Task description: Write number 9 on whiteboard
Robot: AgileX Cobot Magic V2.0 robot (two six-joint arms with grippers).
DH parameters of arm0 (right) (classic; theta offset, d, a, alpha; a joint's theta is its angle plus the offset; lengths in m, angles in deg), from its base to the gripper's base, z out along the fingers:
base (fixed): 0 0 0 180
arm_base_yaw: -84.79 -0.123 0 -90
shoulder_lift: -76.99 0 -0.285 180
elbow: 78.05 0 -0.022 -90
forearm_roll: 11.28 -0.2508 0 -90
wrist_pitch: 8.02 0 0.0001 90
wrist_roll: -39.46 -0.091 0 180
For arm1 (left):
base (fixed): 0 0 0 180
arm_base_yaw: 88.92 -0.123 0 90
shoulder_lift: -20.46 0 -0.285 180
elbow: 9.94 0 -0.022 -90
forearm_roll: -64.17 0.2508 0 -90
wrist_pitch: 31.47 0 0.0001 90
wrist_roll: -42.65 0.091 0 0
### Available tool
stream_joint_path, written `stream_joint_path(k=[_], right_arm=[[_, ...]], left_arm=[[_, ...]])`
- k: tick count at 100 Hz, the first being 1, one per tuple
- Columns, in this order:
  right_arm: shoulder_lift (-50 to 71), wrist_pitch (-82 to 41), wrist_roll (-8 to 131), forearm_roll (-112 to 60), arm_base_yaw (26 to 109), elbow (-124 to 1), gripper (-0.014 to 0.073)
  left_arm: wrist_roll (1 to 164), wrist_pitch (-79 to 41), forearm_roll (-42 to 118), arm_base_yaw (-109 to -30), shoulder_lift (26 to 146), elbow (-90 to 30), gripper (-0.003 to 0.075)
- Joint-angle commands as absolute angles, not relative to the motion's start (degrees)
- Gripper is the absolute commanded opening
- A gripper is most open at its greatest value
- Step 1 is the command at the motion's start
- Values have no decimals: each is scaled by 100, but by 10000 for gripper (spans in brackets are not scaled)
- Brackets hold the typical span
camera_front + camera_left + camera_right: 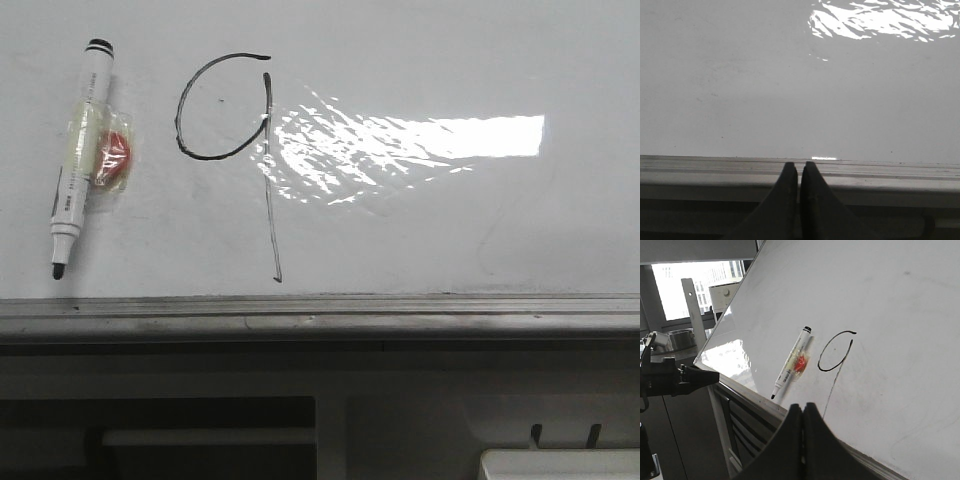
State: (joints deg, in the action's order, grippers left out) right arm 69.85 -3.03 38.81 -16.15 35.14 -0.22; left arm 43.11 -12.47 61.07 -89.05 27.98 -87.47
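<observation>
The number 9 (228, 150) is drawn in thin black line on the whiteboard (450, 240): an open round loop on the left, not quite joined at the top, and a long straight tail that runs down from the loop's right side and ends just above the grey metal rail (320, 312) along the board's near edge. A bright glare patch (400, 145) begins right at the tail and spreads to the right of the figure. To the left of the loop, apart from it, a white marker (80, 155) lies flat on the board, its black cap end up and its dark tip pointing down toward the rail; a scrap of clear tape with a red patch (112, 160) sits against the barrel's middle. In the right wrist view the figure (836, 352) and marker (791, 362) show on the tilted board, with the right end effector (803, 412) clear of both, its two dark fingers pressed together and nothing between them. The left end effector (799, 172) hangs over the rail (715, 175) at the board's edge, likewise closed tight and empty.
</observation>
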Motion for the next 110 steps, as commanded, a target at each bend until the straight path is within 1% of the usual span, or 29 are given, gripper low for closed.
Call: stream_joint_path(k=[1, 36, 42, 64, 72, 79, 80, 103, 108, 109, 110], right_arm=[[6948, 142, 3946, -1553, 3503, -50, -69], [6948, 181, 4056, -1456, 3503, -15, -69], [6948, 247, 4343, -1217, 3591, 83, -69], [6948, 52, 4343, -1172, 4141, 124, -69], [6948, 52, 4343, -1072, 4600, 124, -69], [6948, 215, 4343, -946, 5274, 124, -69], [6948, 234, 4343, -929, 5274, 124, -69], [6948, 285, 3987, -917, 7795, 124, -69], [6948, 273, 3987, -917, 8198, 124, -69], [6948, 259, 3987, -917, 8391, 124, -69], [6948, 246, 3987, -917, 8391, 124, -69]], left_arm=[[4265, -1552, 6103, -8875, 2639, -8982, -20], [4265, -1552, 6103, -8875, 2639, -8982, -20], [4265, -1552, 6103, -8875, 2639, -8982, -20], [4265, -1552, 6103, -8875, 2639, -8982, -20], [4265, -1555, 6092, -8875, 2639, -8982, -20], [4265, -1555, 6092, -8875, 2639, -8982, -20], [4265, -1555, 6092, -8875, 2639, -8982, -20], [4265, -1555, 6092, -8875, 2639, -8982, -20], [4265, -1555, 6092, -8875, 2639, -8982, -20], [4265, -1555, 6092, -8875, 2639, -8982, -20], [4265, -1555, 6092, -8875, 2639, -8982, -20]])
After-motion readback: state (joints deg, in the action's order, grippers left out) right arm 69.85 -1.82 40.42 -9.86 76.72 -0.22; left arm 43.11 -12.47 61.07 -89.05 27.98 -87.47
